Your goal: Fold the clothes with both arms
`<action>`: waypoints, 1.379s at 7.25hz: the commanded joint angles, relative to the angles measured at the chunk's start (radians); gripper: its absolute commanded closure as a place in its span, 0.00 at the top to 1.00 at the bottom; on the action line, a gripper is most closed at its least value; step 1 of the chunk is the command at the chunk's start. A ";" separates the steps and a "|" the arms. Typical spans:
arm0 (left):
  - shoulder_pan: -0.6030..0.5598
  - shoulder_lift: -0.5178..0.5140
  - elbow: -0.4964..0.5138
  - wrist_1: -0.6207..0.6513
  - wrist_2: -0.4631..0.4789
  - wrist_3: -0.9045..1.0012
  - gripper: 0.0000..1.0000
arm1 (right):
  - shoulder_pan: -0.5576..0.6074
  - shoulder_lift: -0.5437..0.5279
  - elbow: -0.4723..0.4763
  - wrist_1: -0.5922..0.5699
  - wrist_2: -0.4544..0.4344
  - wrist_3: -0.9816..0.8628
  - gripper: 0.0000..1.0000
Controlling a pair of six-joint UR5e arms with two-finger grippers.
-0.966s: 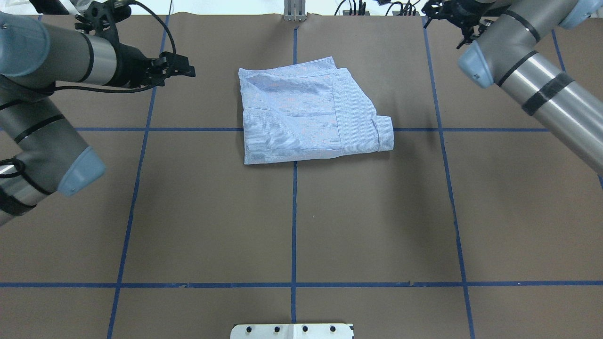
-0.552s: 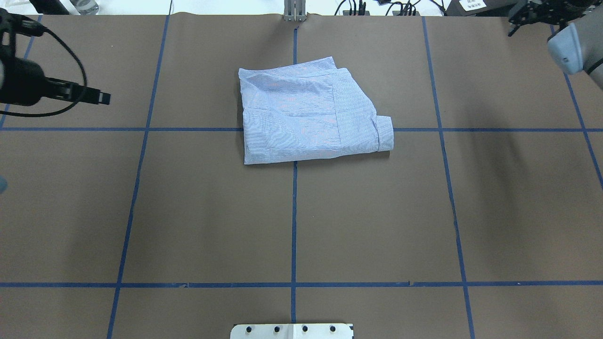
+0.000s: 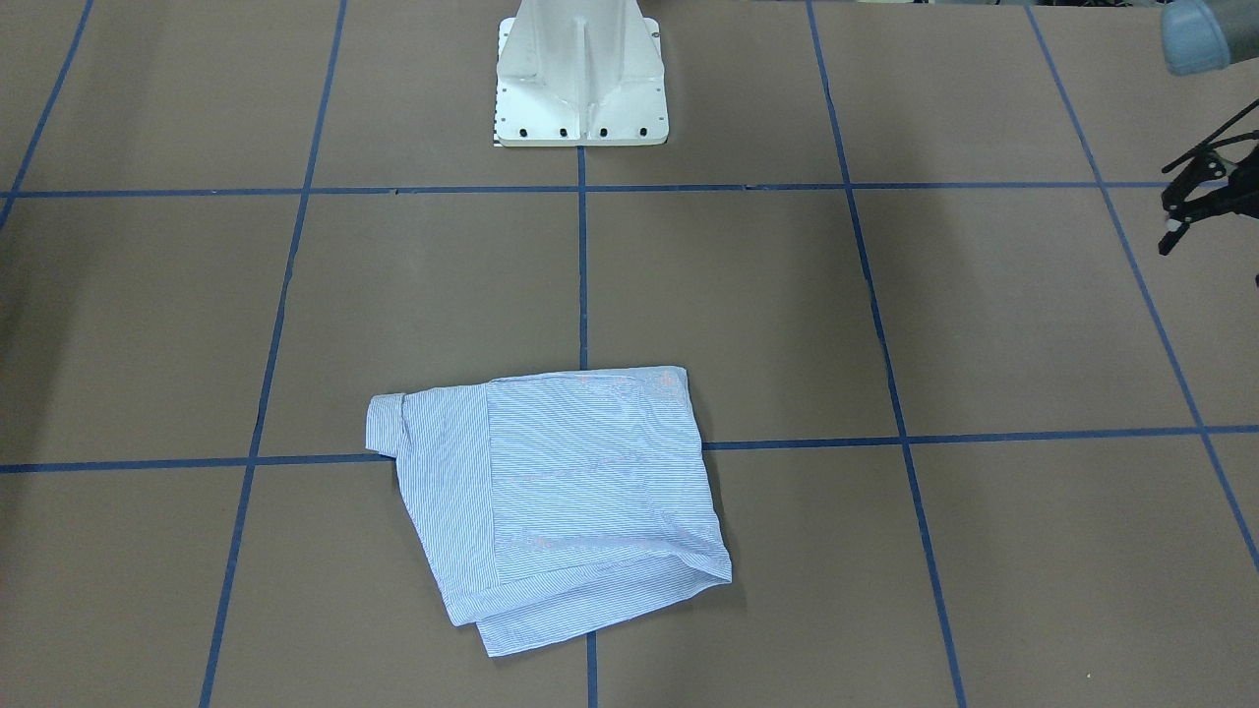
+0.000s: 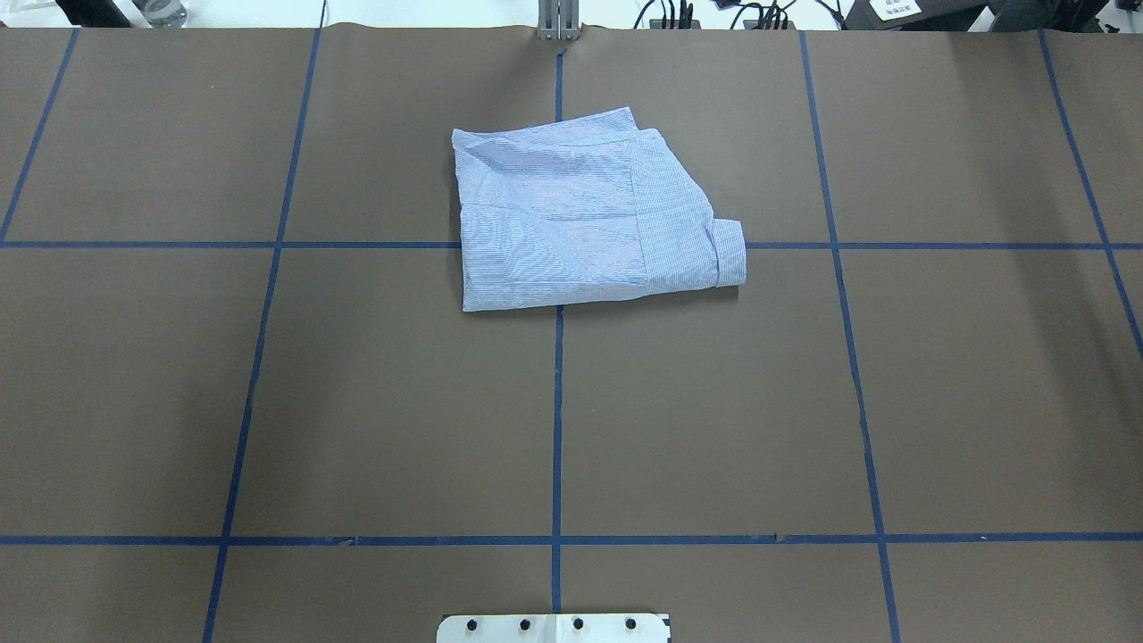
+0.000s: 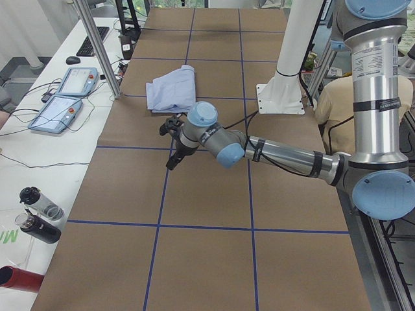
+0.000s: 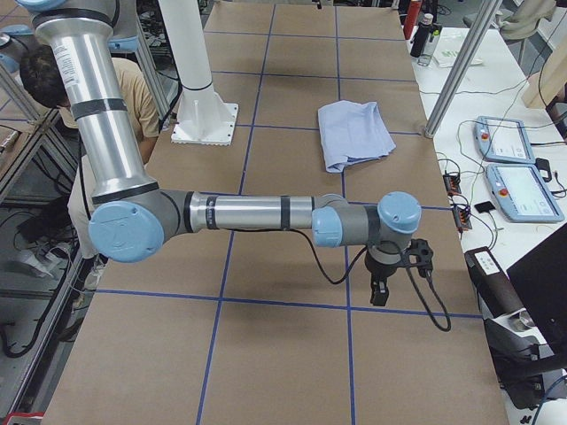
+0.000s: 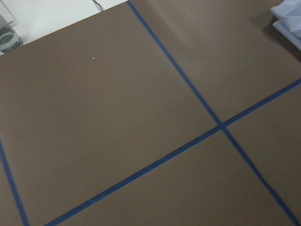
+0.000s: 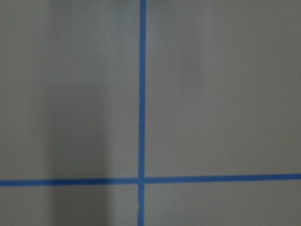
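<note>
The clothes are one light blue striped shirt [image 4: 580, 214], folded into a compact bundle and lying flat in the far middle of the table; it also shows as the shirt [image 3: 551, 492], [image 5: 172, 87], [image 6: 354, 133], and a corner of the shirt [image 7: 289, 16]. Nothing touches it. My left gripper [image 3: 1170, 236] hangs at the table's left end, far from the shirt, only partly in the front-facing view; its jaws are open. It shows as the left gripper [image 5: 172, 161] pointing down. My right gripper [image 6: 379, 297] hovers over the table's right end; I cannot tell its state.
Brown table paper carries a blue tape grid [image 4: 557, 402]. The white pedestal base [image 3: 580, 88] stands at the near edge. A metal post [image 4: 558, 22] rises at the far edge. Control tablets [image 5: 65, 97] and bottles [image 5: 35, 214] lie beyond. A seated person [image 5: 337, 103] is behind the robot.
Both arms have swung outward and left the overhead view, the left one to the left, the right one to the right. The shirt has not moved.
</note>
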 commanded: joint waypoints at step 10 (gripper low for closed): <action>-0.132 0.012 0.081 0.143 -0.185 -0.054 0.99 | -0.029 -0.295 0.329 -0.022 0.097 -0.067 1.00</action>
